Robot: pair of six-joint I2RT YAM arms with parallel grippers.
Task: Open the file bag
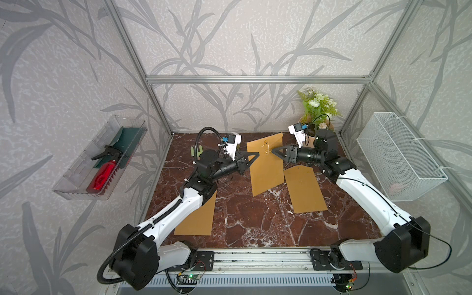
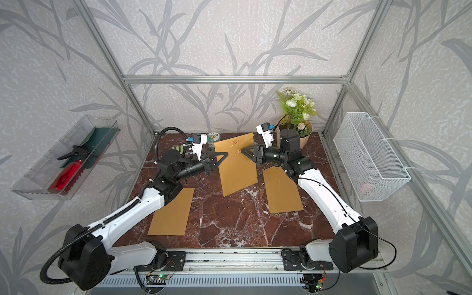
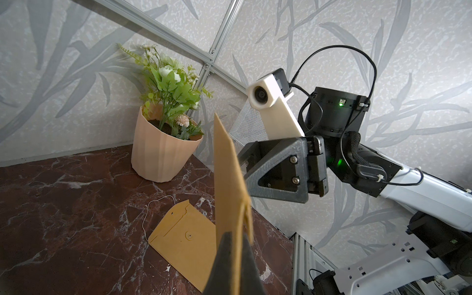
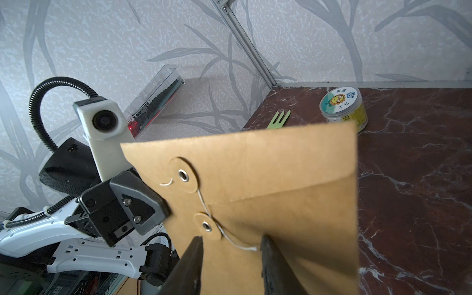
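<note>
1. Left gripper [image 1: 256,154] [image 3: 236,246]: jaws closed flat on the left edge of the file bag [image 1: 265,168]. It holds the bag off the table [image 1: 242,217].

2. Right gripper [image 1: 274,151] [image 4: 231,242]: jaws partly apart and gripping nothing. Its fingers [image 4: 189,265] stand before the bag's flap face, just beside the lower disc [image 4: 206,226]. Whether they touch the paper cannot be told.

3. File bag, brown paper, also seen at [image 2: 237,171] [image 4: 281,178]: hangs between the two grippers over the far middle of the table, nearly on edge, with the flap lying shut. The string [image 4: 204,201] runs from the upper disc [image 4: 183,175] down past the lower disc. Its loose end lies between the right gripper's fingers.

4. Second envelope [image 1: 305,190]: flat on the table, right of the held bag.

5. Third envelope [image 1: 199,217]: flat at near left, partly under the left arm.

6. Flower pot [image 3: 163,148]: far right corner.

7. Round tin [image 4: 342,107] and green fork [image 4: 279,118]: far left part of the table, behind the bag.

8. Wire basket [image 1: 398,155]: on the right wall.

9. Clear tray [image 1: 76,176]: on the left wall, holding a red spray bottle [image 1: 102,176].
</note>
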